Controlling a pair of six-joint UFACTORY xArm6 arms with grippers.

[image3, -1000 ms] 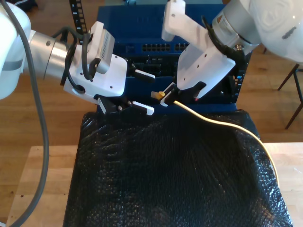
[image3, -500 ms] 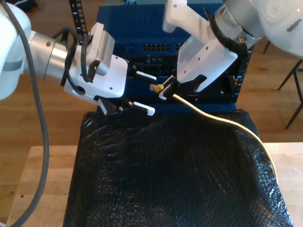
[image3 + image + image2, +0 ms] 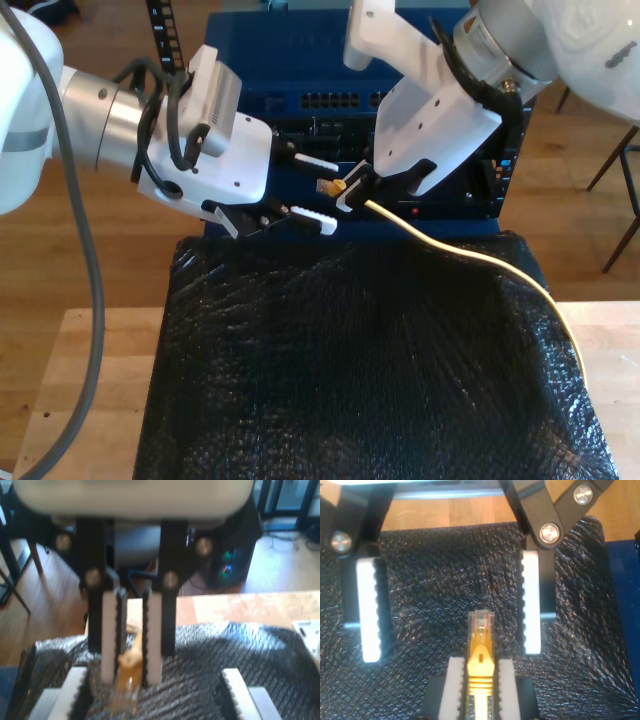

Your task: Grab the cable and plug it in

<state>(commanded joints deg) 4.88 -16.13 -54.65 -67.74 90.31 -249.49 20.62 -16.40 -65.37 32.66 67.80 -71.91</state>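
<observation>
- My second end effector (image 3: 345, 193), upper centre of the exterior view: jaws pressed together, pinching the cable (image 3: 470, 258) just behind its plug (image 3: 325, 186).
- Same grip seen along the first wrist view: ribbed white fingers (image 3: 109, 635) closed either side of the yellow boot, my second end effector (image 3: 131, 677) above the black textured mat (image 3: 210, 645).
- Clear plug tip (image 3: 480, 625) jutting free beyond the fingers, held in the air above the mat (image 3: 445, 565).
- Pale-yellow cable trailing from the grip across the black mat (image 3: 350, 380) toward the lower right of the exterior view, curving over the mat's edge.
- My first end effector (image 3: 318, 192), left of centre in the exterior view: fingers spread wide, holding nothing.
- In the second wrist view, my first end effector (image 3: 451, 650) with its white pads (image 3: 370, 610) well apart, the plug between them, touching neither.
- Blue rack unit (image 3: 300, 50) with a row of ports behind both arms, top centre.
- Wooden bench (image 3: 90, 360) under the mat, bare at lower left.
</observation>
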